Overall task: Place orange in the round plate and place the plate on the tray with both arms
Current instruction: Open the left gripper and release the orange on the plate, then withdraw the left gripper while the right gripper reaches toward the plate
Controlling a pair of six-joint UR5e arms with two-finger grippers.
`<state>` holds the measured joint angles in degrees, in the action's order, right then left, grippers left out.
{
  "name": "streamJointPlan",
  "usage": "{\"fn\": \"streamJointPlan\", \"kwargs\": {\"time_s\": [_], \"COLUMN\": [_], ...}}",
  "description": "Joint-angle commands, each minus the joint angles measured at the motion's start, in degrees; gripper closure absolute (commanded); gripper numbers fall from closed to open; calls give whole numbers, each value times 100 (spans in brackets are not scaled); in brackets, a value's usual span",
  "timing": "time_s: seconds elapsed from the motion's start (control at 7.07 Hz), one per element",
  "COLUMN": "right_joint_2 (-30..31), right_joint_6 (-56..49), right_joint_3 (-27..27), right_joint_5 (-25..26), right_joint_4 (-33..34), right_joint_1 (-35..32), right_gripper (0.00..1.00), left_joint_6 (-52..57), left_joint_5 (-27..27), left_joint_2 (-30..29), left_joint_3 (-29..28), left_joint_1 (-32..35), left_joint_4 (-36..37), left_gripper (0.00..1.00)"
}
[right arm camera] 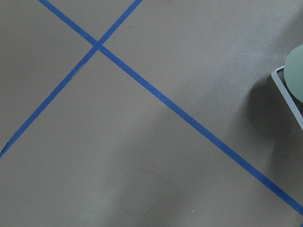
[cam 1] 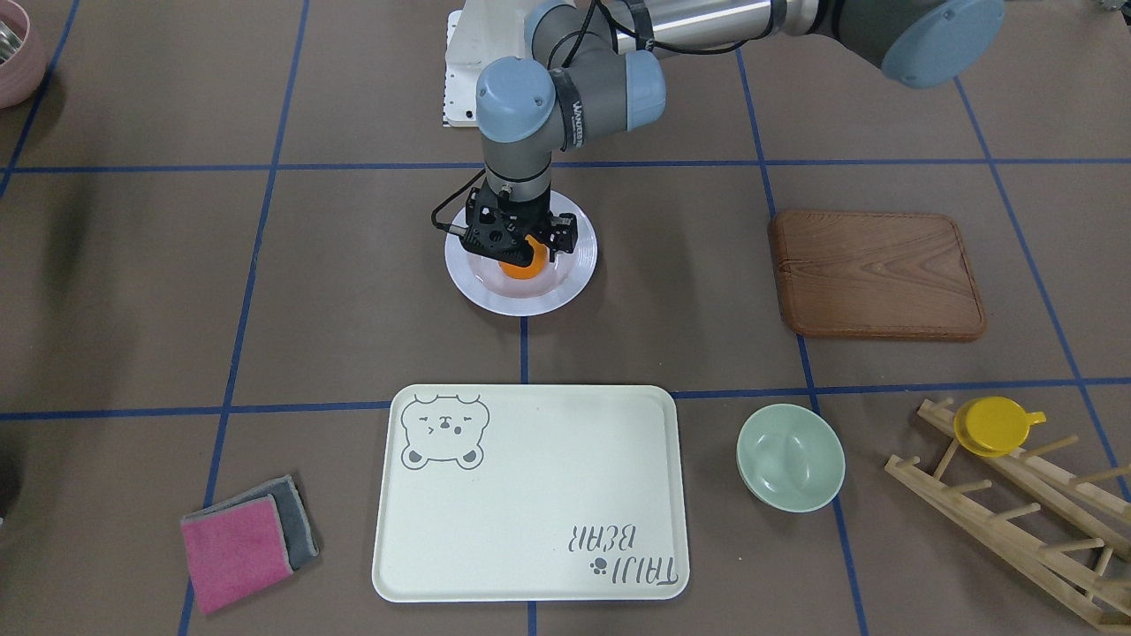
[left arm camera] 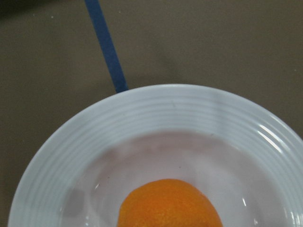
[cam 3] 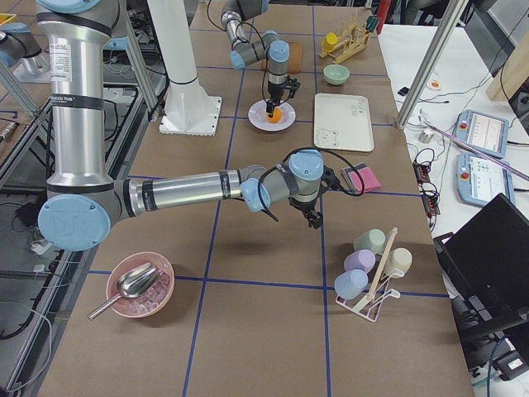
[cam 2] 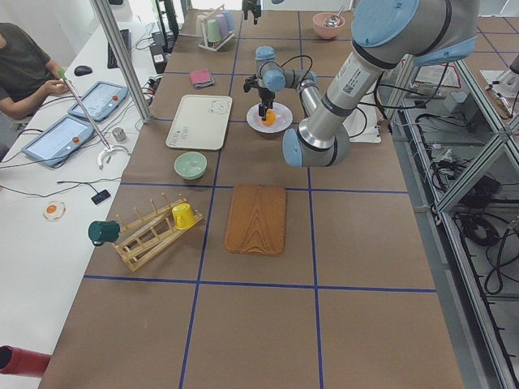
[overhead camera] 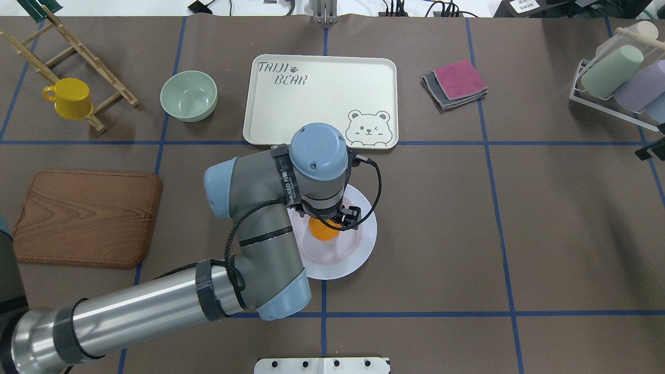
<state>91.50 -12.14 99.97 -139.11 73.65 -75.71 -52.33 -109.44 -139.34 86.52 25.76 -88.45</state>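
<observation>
The orange (cam 1: 519, 268) lies low in the hollow of the white round plate (cam 1: 565, 284), in the middle of the table. My left gripper (cam 1: 523, 247) points straight down over it, its black fingers (overhead camera: 352, 215) on either side of the fruit and wide open. The left wrist view shows the top of the orange (left arm camera: 169, 204) and the ridged plate rim (left arm camera: 156, 106), no fingers. The cream tray (cam 1: 530, 495) with the bear drawing lies bare, beyond the plate. My right gripper (cam 3: 313, 217) hovers far off near the cup rack; it is wide open.
A wooden board (overhead camera: 85, 217) lies on my left. A pale green bowl (overhead camera: 188, 95), a yellow cup (overhead camera: 70, 97) and a wooden rack (overhead camera: 67, 49) stand at the far left. Folded cloths (overhead camera: 456, 83) lie right of the tray, a cup rack (overhead camera: 618, 78) farther right.
</observation>
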Motion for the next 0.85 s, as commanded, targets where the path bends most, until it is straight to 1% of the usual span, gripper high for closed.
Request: {"fn": "streamJointPlan", "kwargs": {"time_s": [0.0, 0.14, 0.28, 0.42, 0.57, 0.71], "right_joint_2": [-140, -306, -464, -683, -799, -870], "right_joint_6": [315, 692, 1070, 1718, 2385, 3132], "right_joint_3": [-21, -13, 40, 162, 381, 574], "right_joint_5": [7, 7, 199, 496, 769, 1172], "right_joint_4": [0, -9, -9, -17, -17, -270], "right_joint_1": [126, 310, 572, 984, 1423, 1906], "right_gripper": [0, 0, 0, 0, 0, 0], "left_joint_6": [99, 648, 1245, 1921, 2041, 2425], "left_joint_5": [-25, -103, -278, -497, -1039, -1114], "left_joint_2": [1315, 1705, 2187, 2558, 2996, 3445], "left_joint_3": [1781, 2190, 2263, 2273, 2308, 2256], "left_joint_1": [261, 567, 953, 1496, 1972, 2281], "left_joint_4": [21, 29, -49, -50, -102, -616], "left_gripper": [1, 1, 1, 1, 1, 1]}}
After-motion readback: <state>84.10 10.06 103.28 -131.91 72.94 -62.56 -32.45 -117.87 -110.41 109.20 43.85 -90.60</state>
